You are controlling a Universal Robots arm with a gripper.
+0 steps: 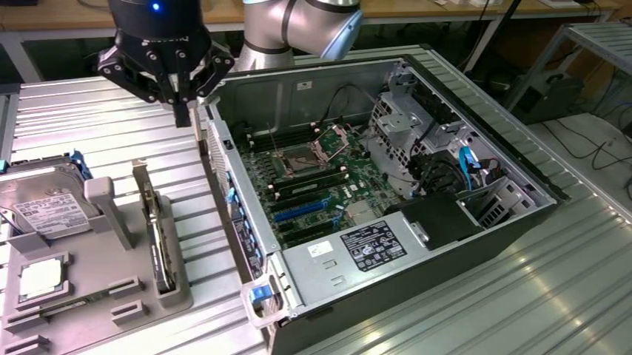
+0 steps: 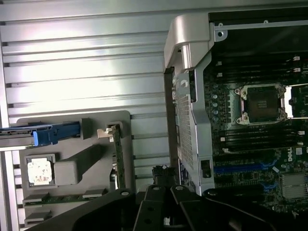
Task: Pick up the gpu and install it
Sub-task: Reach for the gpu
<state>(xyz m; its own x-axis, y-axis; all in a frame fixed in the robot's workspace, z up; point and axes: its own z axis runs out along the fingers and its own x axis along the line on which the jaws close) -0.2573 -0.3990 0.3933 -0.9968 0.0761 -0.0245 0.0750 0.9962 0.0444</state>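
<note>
Gpu (image 1: 156,237) (image 2: 117,161) on edge in grey holder (image 1: 99,270), green edge clear from the wrist; gripper (image 1: 182,117) clenched, empty, well apart.

Ribbed silver metal desk (image 1: 533,296), brightly lit; light wooden bench (image 1: 445,16) behind; black cables (image 1: 596,151) cross grey floor (image 1: 614,188).

**Item: gpu (image 1: 158,237).** We record a thin, flat card, seen almost wholly edge-on.

**Appearance:** in the wrist view we note the gpu (image 2: 117,161) as a narrow green board edge with a pale metal bracket at one end. Its faces are hidden from us.

**Pose:** upright on its long edge, not lying flat.

**Location:** seated in a slot of the grey holder (image 1: 103,259) on the ribbed surface (image 1: 99,148). It runs along the holder's side nearest the open case (image 1: 286,92), beside the case but apart from it.

**State:** in its slot, not installed.
</note>
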